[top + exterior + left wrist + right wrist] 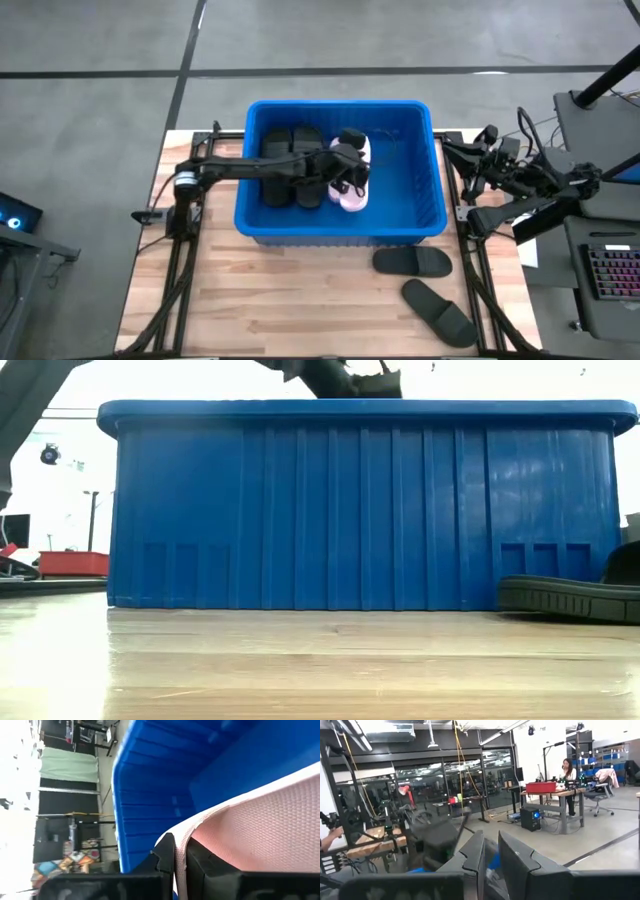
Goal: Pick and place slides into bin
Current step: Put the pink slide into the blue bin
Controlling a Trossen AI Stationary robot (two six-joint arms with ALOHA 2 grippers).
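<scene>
Holds black slides (291,165) beside the left pincer (352,178) inside the blue bin (412,180). Clenched on a pink slide (354,192) there. Parked outside the bin, right pincer (478,140) nearly shut, empty.

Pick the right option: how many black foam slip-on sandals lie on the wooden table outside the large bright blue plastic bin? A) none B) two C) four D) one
B: the high view shows two black sandals, one close to the blue bin's front wall and another nearer the table's edge; the remaining sandals lie inside the bin.
</scene>
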